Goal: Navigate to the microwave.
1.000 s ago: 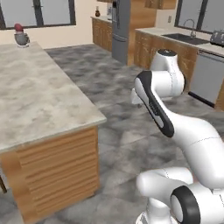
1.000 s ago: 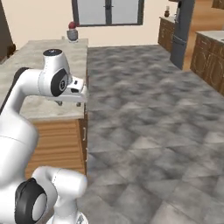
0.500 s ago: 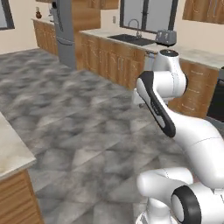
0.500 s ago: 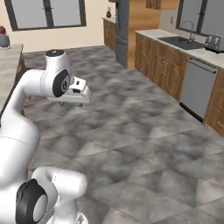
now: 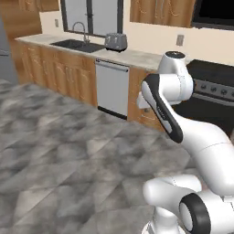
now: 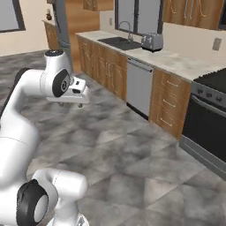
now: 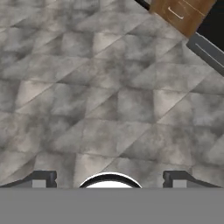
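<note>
High on the wall at the top right of the left base view, just over the stove, I see the black lower part of the microwave (image 5: 214,13); its door and control panel are cut off by the frame. My gripper (image 7: 109,178) hangs over bare floor, open and holding nothing, its fingertips (image 7: 43,177) wide apart. From the right base view the hand (image 6: 78,92) sits mid-air, well short of the cabinets.
A black stove range (image 5: 214,93) (image 6: 207,119) stands under the microwave. Left of it runs a wood cabinet counter (image 6: 176,62) with a dishwasher (image 5: 112,87), a toaster (image 5: 115,42) and a sink (image 5: 77,44). Grey stone floor (image 5: 59,151) lies open ahead.
The whole picture has swung: the base turned, the island counter left the views, and the sink counter, dishwasher, stove and microwave came in. The arm keeps its pose.
</note>
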Robot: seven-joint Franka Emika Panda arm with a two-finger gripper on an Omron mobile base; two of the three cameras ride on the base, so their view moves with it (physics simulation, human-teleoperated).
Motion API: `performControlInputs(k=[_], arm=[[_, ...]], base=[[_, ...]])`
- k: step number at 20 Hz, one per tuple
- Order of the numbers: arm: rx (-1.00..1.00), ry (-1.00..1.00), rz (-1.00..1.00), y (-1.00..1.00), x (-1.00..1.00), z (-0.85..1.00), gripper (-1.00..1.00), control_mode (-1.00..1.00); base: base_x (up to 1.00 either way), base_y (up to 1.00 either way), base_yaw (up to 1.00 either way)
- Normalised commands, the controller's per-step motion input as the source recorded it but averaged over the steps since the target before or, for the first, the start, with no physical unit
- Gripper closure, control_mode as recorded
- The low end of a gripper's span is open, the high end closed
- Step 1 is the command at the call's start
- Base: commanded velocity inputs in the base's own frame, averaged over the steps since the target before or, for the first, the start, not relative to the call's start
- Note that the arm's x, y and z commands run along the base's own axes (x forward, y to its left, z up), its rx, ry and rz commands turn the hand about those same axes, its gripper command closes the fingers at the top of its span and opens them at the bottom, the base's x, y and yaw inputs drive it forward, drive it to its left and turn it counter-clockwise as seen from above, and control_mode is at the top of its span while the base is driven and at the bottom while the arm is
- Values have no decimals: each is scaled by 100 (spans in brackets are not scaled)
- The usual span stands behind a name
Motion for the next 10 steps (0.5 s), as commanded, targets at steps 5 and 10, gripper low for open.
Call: performControlInputs(k=[5,10], arm=[[0,0,0,0,0,0,-100,100],[0,0,0,0,0,0,-100,100]], base=[[87,-72,-52],[100,-40,-52]])
